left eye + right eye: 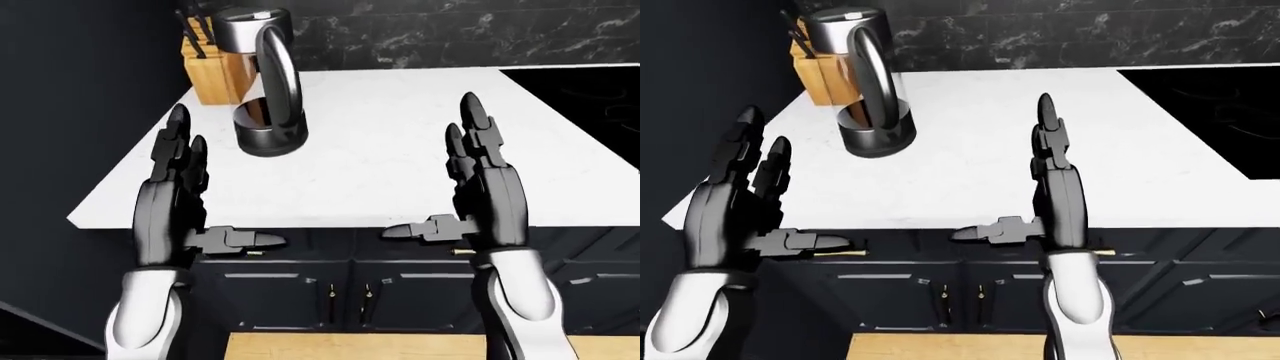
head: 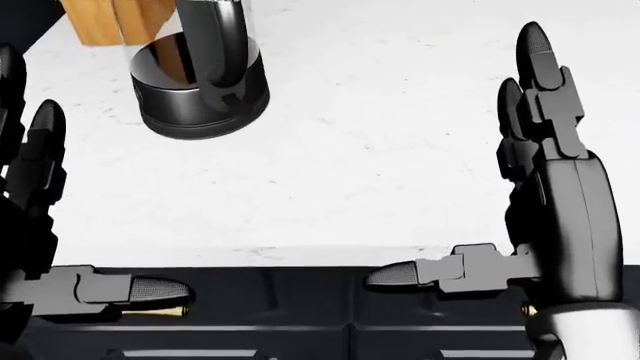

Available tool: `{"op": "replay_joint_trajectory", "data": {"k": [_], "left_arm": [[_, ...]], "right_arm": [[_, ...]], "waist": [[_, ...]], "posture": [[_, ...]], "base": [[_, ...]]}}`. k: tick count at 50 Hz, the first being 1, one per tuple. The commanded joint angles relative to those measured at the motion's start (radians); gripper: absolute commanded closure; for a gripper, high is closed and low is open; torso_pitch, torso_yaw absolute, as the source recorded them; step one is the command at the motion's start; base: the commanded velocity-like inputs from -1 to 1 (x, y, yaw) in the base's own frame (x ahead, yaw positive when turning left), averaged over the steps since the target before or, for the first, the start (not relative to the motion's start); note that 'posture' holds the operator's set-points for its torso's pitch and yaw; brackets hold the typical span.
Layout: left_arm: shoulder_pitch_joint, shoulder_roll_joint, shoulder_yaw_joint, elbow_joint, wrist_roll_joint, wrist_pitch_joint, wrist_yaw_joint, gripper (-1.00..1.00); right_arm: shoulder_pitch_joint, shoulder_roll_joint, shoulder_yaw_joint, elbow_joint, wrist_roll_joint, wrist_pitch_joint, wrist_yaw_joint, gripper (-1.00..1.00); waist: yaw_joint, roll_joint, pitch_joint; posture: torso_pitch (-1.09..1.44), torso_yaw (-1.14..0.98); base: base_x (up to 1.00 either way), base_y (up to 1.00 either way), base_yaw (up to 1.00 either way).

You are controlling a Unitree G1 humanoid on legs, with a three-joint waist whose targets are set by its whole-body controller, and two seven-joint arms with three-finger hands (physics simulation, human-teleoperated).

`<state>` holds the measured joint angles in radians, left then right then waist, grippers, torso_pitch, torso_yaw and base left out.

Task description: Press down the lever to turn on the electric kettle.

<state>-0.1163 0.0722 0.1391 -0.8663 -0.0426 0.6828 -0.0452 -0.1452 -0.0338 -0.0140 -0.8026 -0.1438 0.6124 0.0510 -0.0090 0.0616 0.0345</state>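
The electric kettle [image 1: 265, 90] stands on the white counter [image 1: 390, 157] toward its upper left; it has a clear body, a steel lid, a tall dark loop handle and a black base [image 2: 200, 94]. A small tab sits at the foot of the handle [image 2: 222, 96]. My left hand [image 1: 220, 184] is raised below and left of the kettle, open, fingers spread and thumb pointing right, holding nothing. My right hand [image 1: 435, 169] hovers open at the counter's near edge, well to the right of the kettle, thumb pointing left.
A wooden knife block [image 1: 215, 71] stands just behind the kettle at the counter's upper-left corner. A black cooktop [image 1: 590, 97] fills the counter's right side. Dark cabinet doors [image 1: 350, 292] run below the counter edge, and a dark wall lies at the left.
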Motion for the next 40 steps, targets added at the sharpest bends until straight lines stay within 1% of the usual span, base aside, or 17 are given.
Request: {"op": "replay_joint_trajectory", "data": {"k": [1,2,4,9,12,13,15,17,20,22,24,25,27,34,36,38,40], "left_arm": [[-0.011,0.006,0.01,-0.018,0.004,-0.025,0.004,-1.0],[-0.01,0.006,0.011,-0.018,0.003,-0.025,0.004,-1.0],[-0.011,0.006,0.01,-0.02,0.003,-0.023,0.005,-1.0],[-0.008,0.006,0.01,-0.019,0.004,-0.028,0.004,-1.0],[-0.008,0.005,0.01,-0.018,0.004,-0.028,0.004,-1.0],[-0.009,0.005,0.009,-0.018,0.004,-0.026,0.004,-1.0],[-0.01,0.006,0.008,-0.017,0.005,-0.026,0.004,-1.0],[-0.013,0.006,0.009,-0.02,0.004,-0.021,0.004,-1.0],[-0.013,0.006,0.007,-0.021,0.005,-0.021,0.005,-1.0],[-0.015,0.007,0.009,-0.022,0.004,-0.018,0.004,-1.0],[-0.016,0.007,0.01,-0.023,0.003,-0.016,0.005,-1.0],[-0.015,0.007,0.008,-0.024,0.004,-0.016,0.006,-1.0],[-0.018,0.007,0.008,-0.026,0.004,-0.012,0.006,-1.0],[-0.017,0.006,0.004,-0.029,0.005,-0.01,0.006,-1.0],[-0.022,0.007,-0.002,-0.034,0.007,0.0,0.004,-1.0],[-0.029,0.008,-0.007,-0.043,0.008,0.013,0.003,-1.0],[-0.038,0.009,-0.005,-0.053,0.007,0.028,0.003,-1.0]], "right_arm": [[-0.015,0.002,0.008,-0.021,0.0,-0.026,0.001,-1.0],[-0.015,0.001,0.009,-0.021,-0.003,-0.024,0.001,-1.0],[-0.014,0.002,0.007,-0.022,-0.002,-0.026,0.003,-1.0],[-0.014,0.004,0.007,-0.025,-0.002,-0.025,0.002,-1.0],[-0.014,0.004,0.008,-0.025,-0.003,-0.025,0.002,-1.0],[-0.015,0.004,0.007,-0.026,-0.002,-0.025,0.002,-1.0],[-0.015,0.004,0.009,-0.025,-0.003,-0.025,0.002,-1.0],[-0.015,0.004,0.007,-0.023,-0.002,-0.027,0.002,-1.0],[-0.015,0.004,0.008,-0.024,-0.002,-0.026,0.002,-1.0],[-0.017,0.003,0.006,-0.021,-0.001,-0.027,0.002,-1.0],[-0.016,0.004,0.007,-0.022,-0.002,-0.025,0.002,-1.0],[-0.016,0.004,0.007,-0.022,-0.002,-0.024,0.002,-1.0],[-0.016,0.003,0.007,-0.025,-0.002,-0.022,0.003,-1.0],[-0.012,0.005,0.005,-0.018,-0.002,-0.026,-0.002,-1.0],[-0.011,0.009,-0.004,-0.022,0.015,-0.03,-0.007,-1.0],[-0.011,0.007,-0.003,-0.019,0.014,-0.031,-0.014,-1.0],[-0.017,0.005,-0.007,-0.027,0.017,-0.02,-0.016,-1.0]], "waist": [[0.003,0.026,-0.022],[-0.001,0.031,-0.032],[0.003,0.005,-0.007],[0.004,-0.064,-0.009],[0.004,-0.124,-0.014],[-0.006,-0.089,-0.013],[0.001,-0.11,-0.018],[0.003,-0.102,-0.025],[0.003,-0.071,-0.009],[-0.001,-0.037,-0.007],[-0.002,0.037,-0.028],[0.003,0.018,-0.028],[0.004,0.009,-0.009],[0.007,-0.072,0.0],[0.016,-0.078,-0.007],[0.026,-0.11,-0.017],[0.025,-0.091,-0.011]], "posture": [[0.0,0.0],[0.0,0.0],[0.0,0.0],[0.0,0.0],[0.0,0.0],[0.0,0.0],[0.0,0.0],[0.0,0.0],[0.0,0.0],[0.0,0.0],[0.0,0.0],[0.0,0.0],[0.0,0.0],[0.0,0.0],[0.0,0.0],[0.0,0.0],[0.0,0.0]], "base": [[0.0,0.12,0.0],[0.0,0.12,0.0],[0.0,0.23,0.0],[0.0,0.24,0.0],[0.0,0.24,0.0],[0.0,0.23,0.0],[0.0,0.24,0.0],[0.0,0.23,0.0],[0.0,0.23,0.0],[0.0,0.23,0.0],[0.0,0.24,0.0],[0.0,0.23,0.0],[0.0,0.23,0.0],[0.0,0.19,0.0],[0.0,0.0,0.0],[0.0,0.0,0.0],[0.0,0.0,0.0]]}}
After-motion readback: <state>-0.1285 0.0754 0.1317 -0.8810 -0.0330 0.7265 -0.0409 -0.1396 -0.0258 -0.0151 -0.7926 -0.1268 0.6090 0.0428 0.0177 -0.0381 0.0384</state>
